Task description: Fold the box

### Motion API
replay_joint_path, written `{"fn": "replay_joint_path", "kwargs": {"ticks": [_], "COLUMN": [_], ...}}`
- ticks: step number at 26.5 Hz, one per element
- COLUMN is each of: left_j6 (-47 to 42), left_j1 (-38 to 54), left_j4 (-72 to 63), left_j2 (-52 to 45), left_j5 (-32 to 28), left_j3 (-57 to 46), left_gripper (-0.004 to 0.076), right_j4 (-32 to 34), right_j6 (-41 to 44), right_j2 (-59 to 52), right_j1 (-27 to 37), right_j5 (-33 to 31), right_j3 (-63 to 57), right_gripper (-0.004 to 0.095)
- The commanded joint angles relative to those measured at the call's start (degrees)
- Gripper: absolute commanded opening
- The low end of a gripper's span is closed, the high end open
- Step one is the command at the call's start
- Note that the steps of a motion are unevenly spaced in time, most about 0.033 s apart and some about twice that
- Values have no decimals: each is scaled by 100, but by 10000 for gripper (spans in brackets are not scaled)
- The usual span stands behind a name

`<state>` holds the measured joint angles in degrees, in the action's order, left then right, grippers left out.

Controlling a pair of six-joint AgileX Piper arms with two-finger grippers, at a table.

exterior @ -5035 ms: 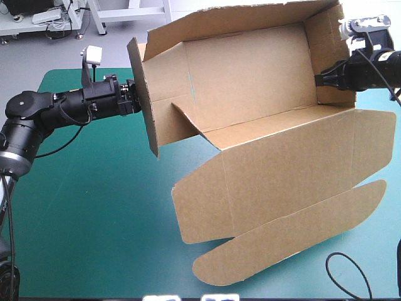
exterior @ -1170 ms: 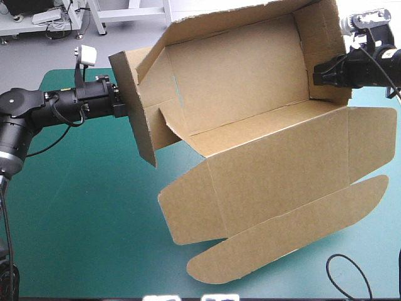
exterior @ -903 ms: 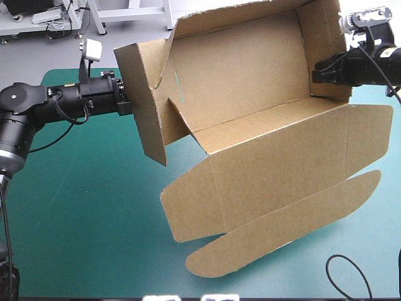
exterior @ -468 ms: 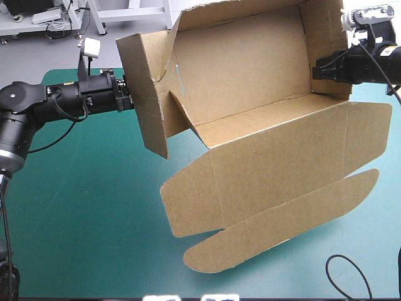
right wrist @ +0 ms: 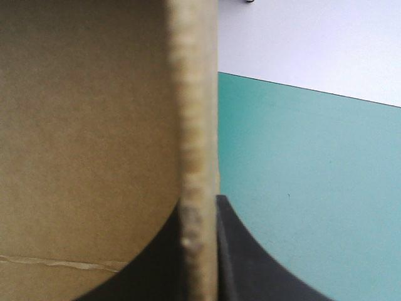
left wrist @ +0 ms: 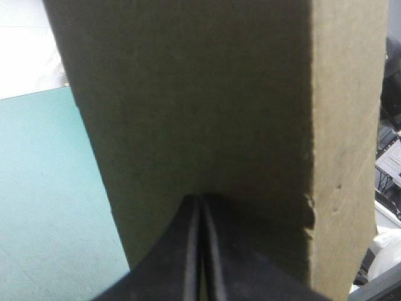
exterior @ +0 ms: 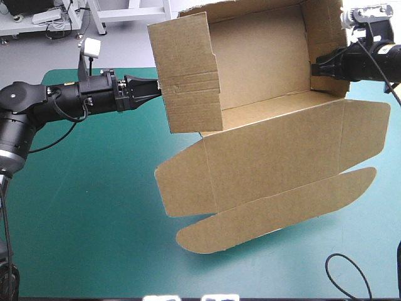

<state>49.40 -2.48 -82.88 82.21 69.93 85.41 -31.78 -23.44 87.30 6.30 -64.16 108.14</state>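
The left gripper (left wrist: pixel 200 200) is clenched, its two black fingers meeting in one pointed arch with no sheet visible between them, and the tip sits right at the broad face of the end wall (exterior: pixel 188 75) of the brown box (exterior: pixel 263 63), which fills everything ahead of it. That wall stands almost square across the gripper's line of reach, so the tip appears to press on it rather than grasp it. Beyond the wall the box stretches straight away from this gripper, its long axis running from one gripper to the other, the whole thing held up off the teal-green cover (exterior: pixel 94 207) as an open tray with the opening tipped toward the robot. Below the tray, and well under the left gripper's line, the lid (exterior: pixel 276 157) hangs unfolded, with the rounded tuck flap (exterior: pixel 276 210) lowest, close over the cover. At the far end the right gripper (exterior: pixel 316 68) is grasping the box, the opposite end wall pinched edge-on between its all but closed fingers. The left arm is the nearer to the loose wall, so the coming move probably falls to it: a push along the box's long axis, with the right gripper as anchor.
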Motion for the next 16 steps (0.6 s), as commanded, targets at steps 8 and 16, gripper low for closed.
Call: {"fn": "replay_joint_path", "kwargs": {"ticks": [8,16], "left_j6": [203,201], "left_j1": [-249,-366], "left_j4": [-593,-663], "left_j2": [-195,-195], "left_j5": [370,174], "left_j3": [195,195], "left_gripper": [6,462], "right_j4": [466,1092], "right_j6": [384,785], "right_j2": [-199,-199], "right_j1": [-801,-1258], "right_j5": [800,981], "right_j3": [161,161], "right_gripper": [-16,-16]}}
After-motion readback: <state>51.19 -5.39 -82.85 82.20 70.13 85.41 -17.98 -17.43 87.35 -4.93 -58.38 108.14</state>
